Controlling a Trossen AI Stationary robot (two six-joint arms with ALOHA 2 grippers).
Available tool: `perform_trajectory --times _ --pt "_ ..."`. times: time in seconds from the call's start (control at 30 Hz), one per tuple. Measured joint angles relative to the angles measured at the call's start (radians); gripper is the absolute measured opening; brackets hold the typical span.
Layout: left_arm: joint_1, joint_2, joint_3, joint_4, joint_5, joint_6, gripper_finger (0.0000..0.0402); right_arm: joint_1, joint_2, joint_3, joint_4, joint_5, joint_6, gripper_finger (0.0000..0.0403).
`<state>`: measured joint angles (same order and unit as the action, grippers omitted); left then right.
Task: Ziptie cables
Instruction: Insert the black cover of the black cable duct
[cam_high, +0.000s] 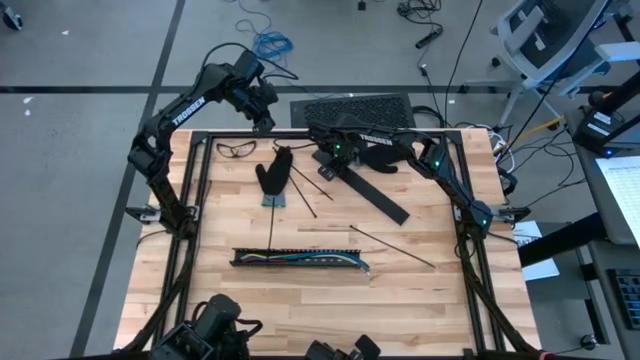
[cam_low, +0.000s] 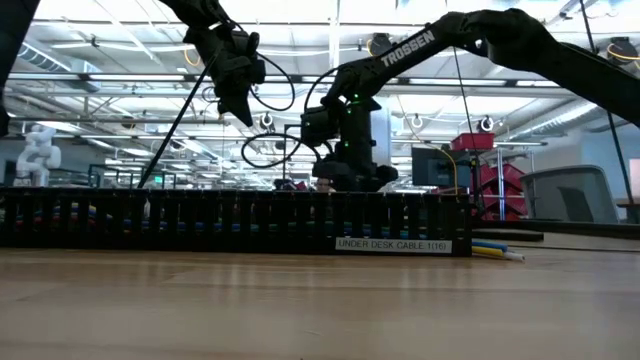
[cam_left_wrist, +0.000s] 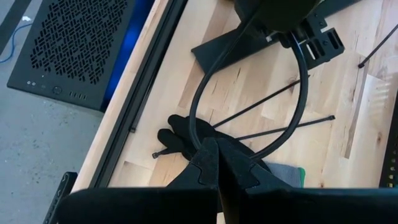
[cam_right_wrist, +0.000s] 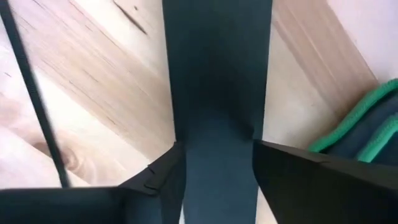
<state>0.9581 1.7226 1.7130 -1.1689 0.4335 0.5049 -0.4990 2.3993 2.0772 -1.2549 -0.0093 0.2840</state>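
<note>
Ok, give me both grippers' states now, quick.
Left gripper: jaws shut, nothing seen held, raised over the table's far edge.
Right gripper: jaws closing around the flat black strip at the table's far side.

The left hand (cam_high: 262, 118) is raised at the far edge, fingers closed. The right hand (cam_high: 330, 165) is low, fingers apart.

A long black slotted strip (cam_low: 230, 220) lies across the wooden table (cam_low: 320, 305), labelled "UNDER DESK CABLE". Coloured cables (cam_low: 495, 250) poke from its end. Two dark arms hang behind it.
</note>
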Motion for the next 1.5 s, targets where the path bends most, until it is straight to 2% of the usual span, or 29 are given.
perform_trajectory --times 0.13,0.23,0.57,0.77,1.2,1.33,1.5 --pt "0.0 0.0 0.0 0.0 0.0 0.0 0.0 -0.003 0.0 0.0 -0.001 -0.001 -0.019 0.0157" --pt "0.0 0.0 0.0 -0.001 0.0 0.0 0.0 -0.003 0.0 0.001 -0.001 0.0 -0.034 0.0163" --pt "0.003 0.0 0.0 -0.023 0.0 0.004 0.0 0.0 -0.004 0.001 -0.067 -0.02 -0.079 0.0269" --pt "0.003 0.0 0.0 -0.027 0.0 0.005 0.0 0.0 -0.006 0.004 -0.011 -0.049 -0.098 0.0302" --pt "0.003 0.0 0.0 -0.053 -0.006 -0.002 0.0 -0.019 -0.008 -0.013 0.036 -0.023 -0.091 0.0309" --pt "0.003 0.0 0.0 -0.053 -0.006 -0.002 0.0 -0.02 -0.008 -0.071 0.065 -0.076 -0.084 0.0309" --pt "0.003 0.0 0.0 -0.054 -0.006 -0.002 0.0 -0.021 -0.018 -0.122 0.102 -0.083 -0.067 0.0309"
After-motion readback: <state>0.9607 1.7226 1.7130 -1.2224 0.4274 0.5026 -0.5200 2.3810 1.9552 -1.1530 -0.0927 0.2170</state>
